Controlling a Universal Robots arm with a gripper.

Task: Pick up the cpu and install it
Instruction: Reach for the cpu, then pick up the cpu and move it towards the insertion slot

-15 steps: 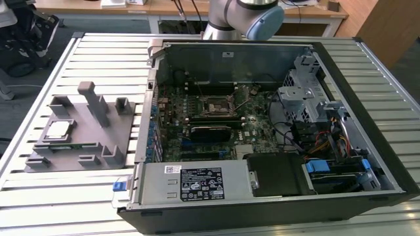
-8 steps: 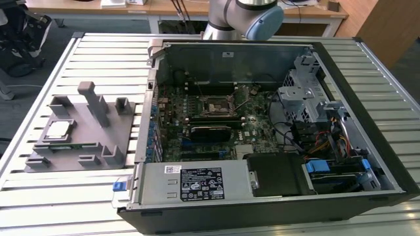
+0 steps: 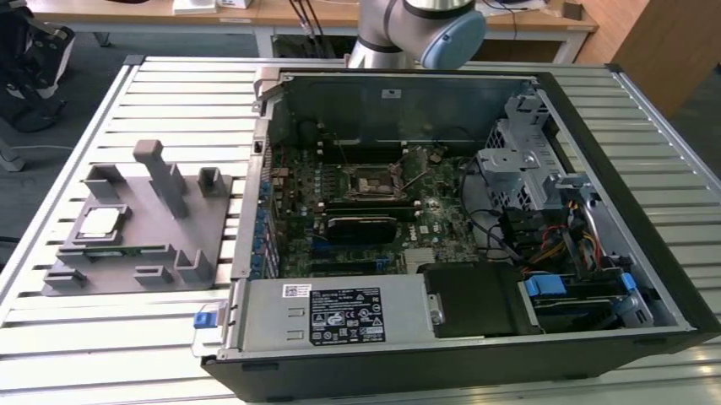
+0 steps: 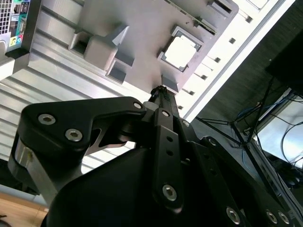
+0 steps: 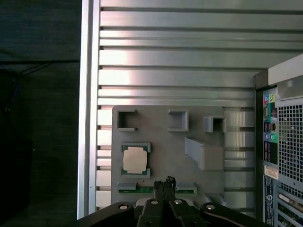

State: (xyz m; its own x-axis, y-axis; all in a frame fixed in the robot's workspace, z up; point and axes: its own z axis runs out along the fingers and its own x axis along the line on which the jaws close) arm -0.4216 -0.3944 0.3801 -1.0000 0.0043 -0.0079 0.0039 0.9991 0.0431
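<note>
cpu (image 3: 101,222) in grey fixture (image 3: 133,234) beside open case (image 3: 394,101)

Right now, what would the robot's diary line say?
cpu: lying in grey tray, not picked up | gripper: shut, empty, apart from cpu | computer case: open beside tray

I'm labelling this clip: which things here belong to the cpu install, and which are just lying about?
Job in hand: cpu; holder under it; gripper above the holder; socket.

Lying about: memory strip; power supply; cables.
</note>
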